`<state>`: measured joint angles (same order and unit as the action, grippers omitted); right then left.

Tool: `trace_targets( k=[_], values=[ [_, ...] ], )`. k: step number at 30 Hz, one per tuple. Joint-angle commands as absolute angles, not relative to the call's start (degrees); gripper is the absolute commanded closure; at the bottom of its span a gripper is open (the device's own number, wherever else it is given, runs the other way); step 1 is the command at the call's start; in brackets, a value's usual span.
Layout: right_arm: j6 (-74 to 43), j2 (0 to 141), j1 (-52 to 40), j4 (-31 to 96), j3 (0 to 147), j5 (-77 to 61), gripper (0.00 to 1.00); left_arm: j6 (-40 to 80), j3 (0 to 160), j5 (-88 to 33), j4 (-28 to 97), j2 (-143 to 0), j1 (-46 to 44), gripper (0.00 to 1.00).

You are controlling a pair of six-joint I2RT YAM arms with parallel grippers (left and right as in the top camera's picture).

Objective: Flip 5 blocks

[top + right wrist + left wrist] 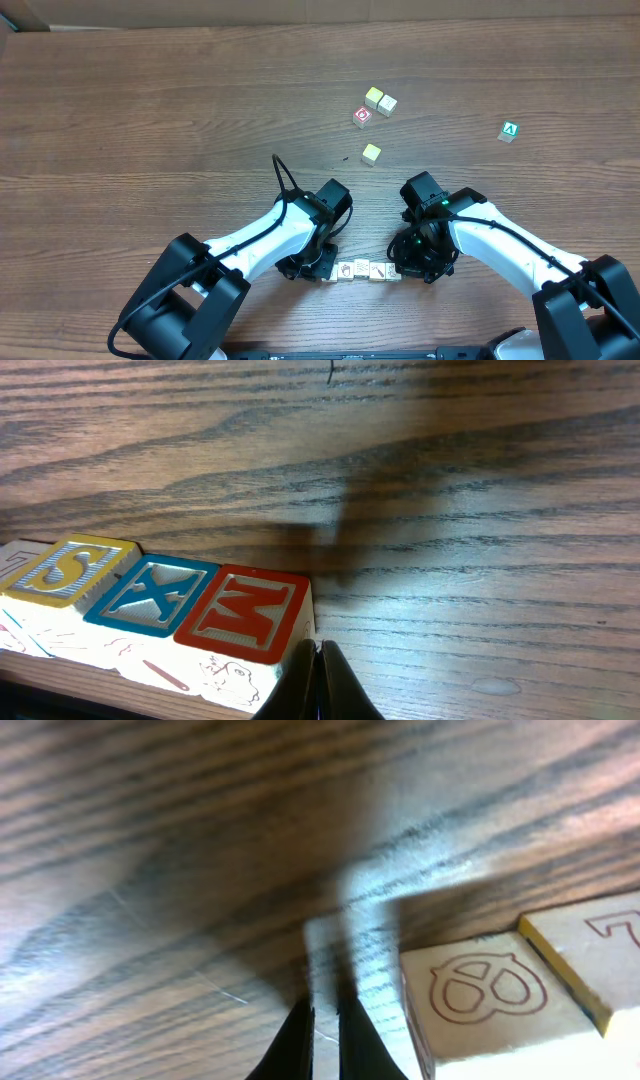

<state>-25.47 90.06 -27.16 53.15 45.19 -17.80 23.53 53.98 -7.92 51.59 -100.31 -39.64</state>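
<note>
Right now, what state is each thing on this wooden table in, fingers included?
Row of pale wooden picture cubes: touching in a line, picture faces up.
Left fingers: shut, empty, beside the row.
Right fingers: shut, empty, at the row's other end.
Two yellow-topped wooden cubes and a whitish-topped one: loose, lying flat.
Red-faced cube: loose, lying flat.
Green A cube: lying flat, alone.

Row of blocks (pixel 362 270) noted low in the overhead view: small pale wooden cubes laid side by side, touching, whitish tops marked with tiny dark pictures. Row ends are partly hidden, so the count is not settled. From the left wrist, a pretzel block (pixel 488 995) outlined in brown is seen beside a yellow-edged block (pixel 590 945). From the right wrist, letter faces are shown: S block (pixel 70 568) yellow, X block (pixel 150 595) blue, M block (pixel 245 610) red.
</note>
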Motion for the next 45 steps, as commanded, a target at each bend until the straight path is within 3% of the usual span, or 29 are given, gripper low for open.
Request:
trace_targets(
  k=[1, 16, 45],
  values=[
    [-25.8, 90.2, -27.6, 52.8, 45.1, -18.4, 0.96, 22.3, 52.6, -11.3, 51.5, -101.9, -39.4, 0.96],
    [-26.9, 90.2, -27.6, 53.5, 45.1, -18.8, 0.96, 22.7, 52.6, -11.4, 48.9, -101.9, -39.4, 0.96],
    [-34.0, 90.2, -28.7, 53.9, 45.1, -21.1, 0.96, 21.6, 52.6, 2.0, 48.8, -101.9, -39.4, 0.96]
  ],
)
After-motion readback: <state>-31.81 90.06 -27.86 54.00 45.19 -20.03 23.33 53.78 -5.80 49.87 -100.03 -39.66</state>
